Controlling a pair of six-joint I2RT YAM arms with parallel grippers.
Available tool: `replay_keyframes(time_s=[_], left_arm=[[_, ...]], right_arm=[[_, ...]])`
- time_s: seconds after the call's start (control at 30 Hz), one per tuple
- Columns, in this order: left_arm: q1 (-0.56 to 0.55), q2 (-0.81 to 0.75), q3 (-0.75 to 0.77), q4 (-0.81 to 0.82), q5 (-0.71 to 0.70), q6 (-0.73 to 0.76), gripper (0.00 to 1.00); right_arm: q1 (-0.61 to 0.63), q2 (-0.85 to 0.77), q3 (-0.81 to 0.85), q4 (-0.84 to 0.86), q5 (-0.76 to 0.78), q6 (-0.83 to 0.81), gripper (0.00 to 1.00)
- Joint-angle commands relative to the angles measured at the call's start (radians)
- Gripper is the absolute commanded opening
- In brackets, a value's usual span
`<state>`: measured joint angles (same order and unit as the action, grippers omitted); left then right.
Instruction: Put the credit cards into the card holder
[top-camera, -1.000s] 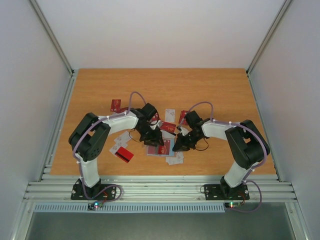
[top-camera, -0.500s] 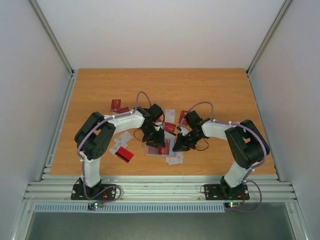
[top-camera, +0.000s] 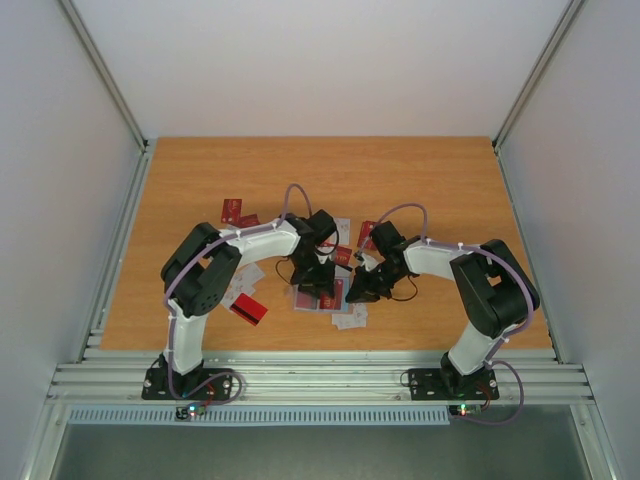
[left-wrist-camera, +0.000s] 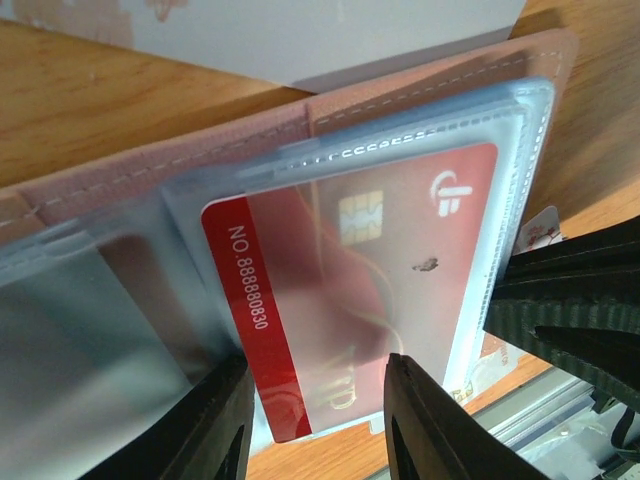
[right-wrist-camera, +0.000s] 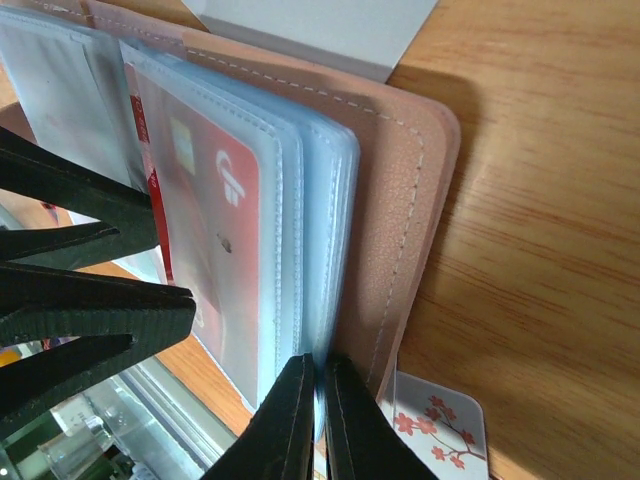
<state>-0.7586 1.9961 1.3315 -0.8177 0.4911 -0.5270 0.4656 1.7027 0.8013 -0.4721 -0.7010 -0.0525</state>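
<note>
Sliding risk: left tool (left-wrist-camera: 312, 420) straddles the red card (left-wrist-camera: 350, 290) half-seated in the card holder (right-wrist-camera: 400, 200); right tool (right-wrist-camera: 318, 410) pinches sleeve edges, slip closes the pocket.

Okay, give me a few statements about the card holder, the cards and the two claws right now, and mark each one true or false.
1. The card holder lies open on the table. True.
2. A red card sits partly inside a clear sleeve. True.
3. The right claw is wide open, away from the holder. False: it is pinched shut on the edge of a clear sleeve.
4. The red card bears a gold chip. True.
5. All cards are already in the holder. False: loose cards lie on the table.
6. The left claw grips a white card. False: its fingers straddle the red card.
</note>
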Motion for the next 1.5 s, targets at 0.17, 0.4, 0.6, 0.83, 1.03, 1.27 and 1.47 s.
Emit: replay_keyframes(time_s=[0.17, 0.4, 0.6, 0.83, 1.03, 1.27, 1.47], left_arm=[[-0.027, -0.004, 0.018, 0.040, 0.043, -0.033, 0.38], [-0.028, -0.019, 0.004, 0.084, 0.098, -0.058, 0.38], [-0.028, -0.055, -0.008, 0.114, 0.135, -0.092, 0.38], [-0.027, -0.061, -0.003, 0.046, 0.083, -0.048, 0.39], [-0.027, -0.063, -0.010, -0.010, 0.070, 0.018, 0.38], [-0.025, -0.074, 0.012, -0.075, 0.035, 0.083, 0.38], [-0.015, -0.087, 0.011, -0.078, -0.026, 0.109, 0.27]], right_arm=[[0.003, -0.007, 0.007, -0.027, 0.069, 0.000, 0.05], [0.004, -0.038, 0.027, -0.070, 0.069, -0.004, 0.06], [0.004, -0.061, 0.033, -0.096, 0.075, -0.007, 0.07], [0.004, -0.090, 0.047, -0.143, 0.103, -0.027, 0.13], [0.004, -0.145, 0.091, -0.225, 0.148, -0.046, 0.24], [0.004, -0.164, 0.116, -0.229, 0.134, -0.020, 0.30], [0.002, -0.114, 0.109, -0.143, 0.045, 0.037, 0.31]])
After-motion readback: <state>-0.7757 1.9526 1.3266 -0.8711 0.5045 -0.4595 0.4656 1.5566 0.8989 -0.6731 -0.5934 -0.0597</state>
